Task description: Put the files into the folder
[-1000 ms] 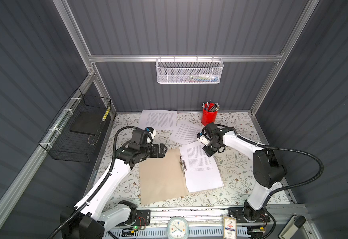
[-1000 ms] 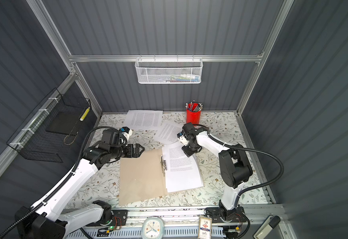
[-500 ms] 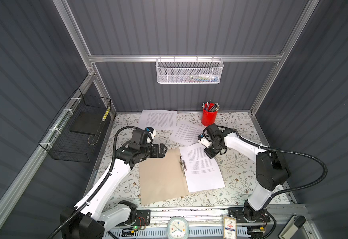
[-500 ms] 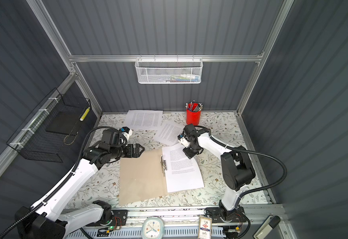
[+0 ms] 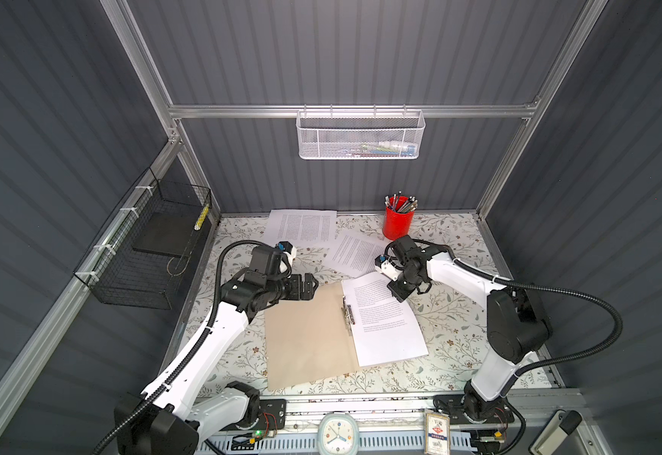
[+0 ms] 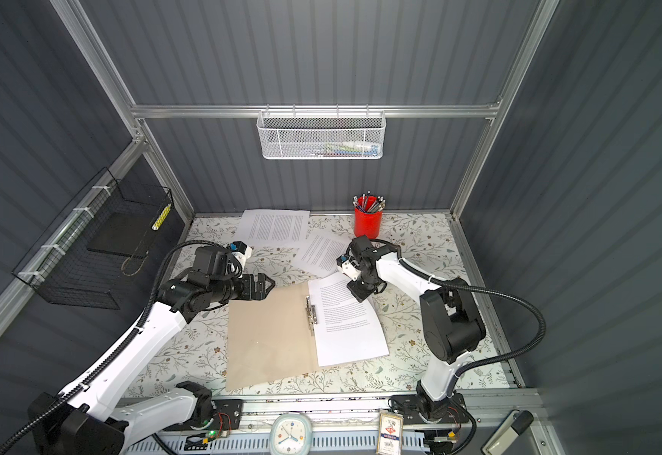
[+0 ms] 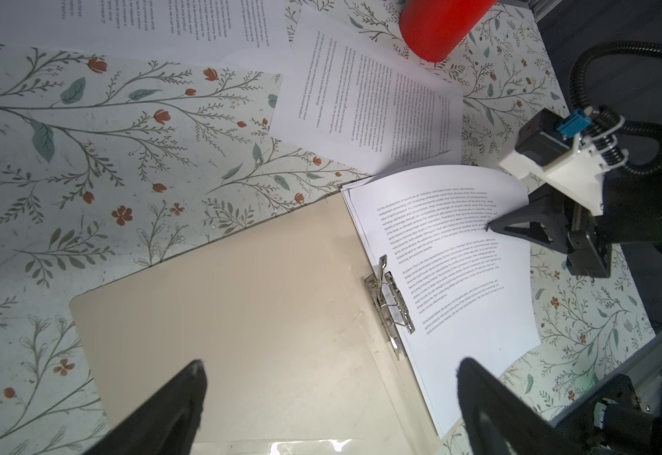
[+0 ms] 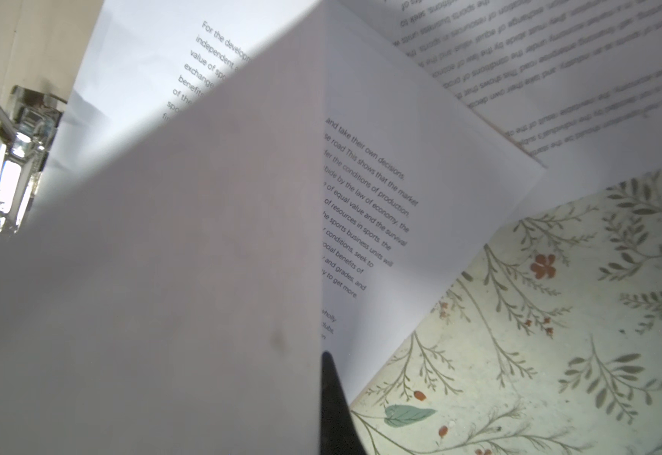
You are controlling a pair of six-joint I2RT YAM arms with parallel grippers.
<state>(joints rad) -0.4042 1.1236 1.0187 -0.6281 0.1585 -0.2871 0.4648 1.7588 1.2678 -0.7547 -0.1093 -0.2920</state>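
The tan folder lies open on the table, its metal clip along the spine. On its right half rest printed files. My right gripper is shut on the far edge of the top sheet, which curls up off the stack; in the right wrist view that sheet hides all but one finger. Open and holding nothing, my left gripper hovers over the folder's far left corner. Two more files lie flat further back.
A red pencil cup stands at the back, just behind the right gripper. A black wire basket hangs on the left wall and a white mesh basket on the back wall. The floral table lies bare right of the folder.
The right gripper has shifted slightly toward the front with the sheet's edge still in it. The left arm has stayed where it was.
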